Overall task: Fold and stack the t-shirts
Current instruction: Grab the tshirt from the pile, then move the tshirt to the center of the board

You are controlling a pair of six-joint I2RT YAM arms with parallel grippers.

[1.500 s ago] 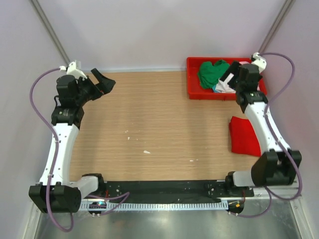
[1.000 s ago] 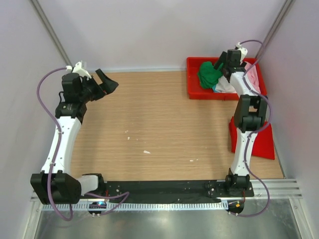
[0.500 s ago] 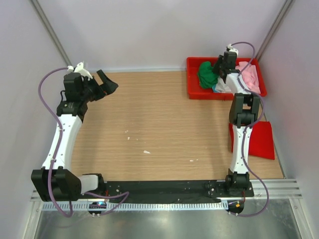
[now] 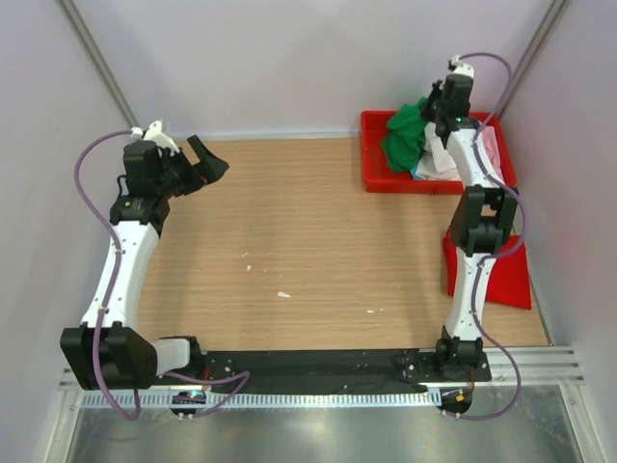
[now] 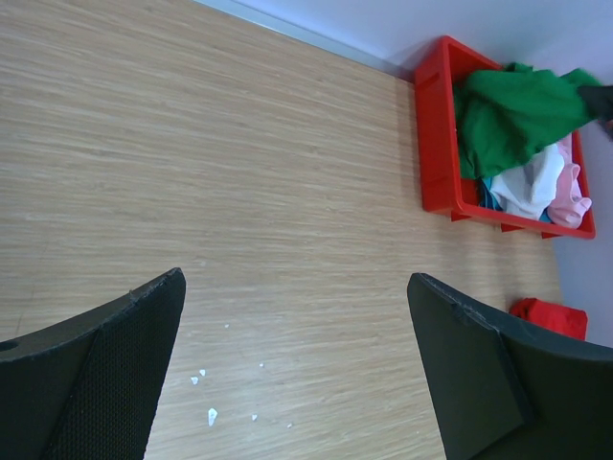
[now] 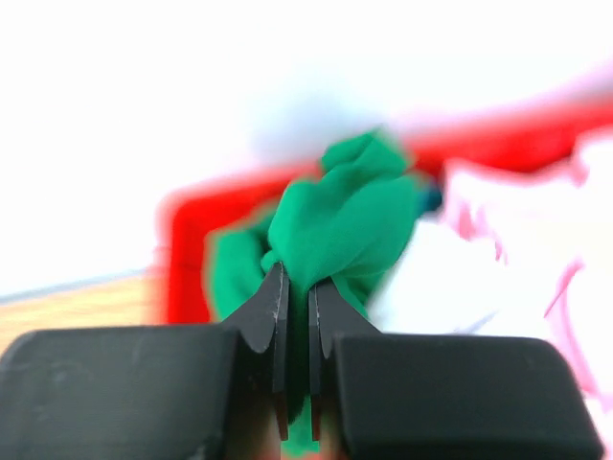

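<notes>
White arm links (image 4: pixel 120 270), black joints (image 4: pixel 482 217), purple cables (image 4: pixel 77 178), matte-black left claw (image 5: pixel 295 287).

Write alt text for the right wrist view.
The right gripper is shut on a fold of a bright green cloth t-shirt. Behind it, blurred, a rigid red plastic tray holds pale pink cloth and white cloth.

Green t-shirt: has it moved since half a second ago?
Yes. In the top view part of the green t-shirt has risen past the far rim of the red tray, pinched in the right gripper; before, it lay inside.
</notes>
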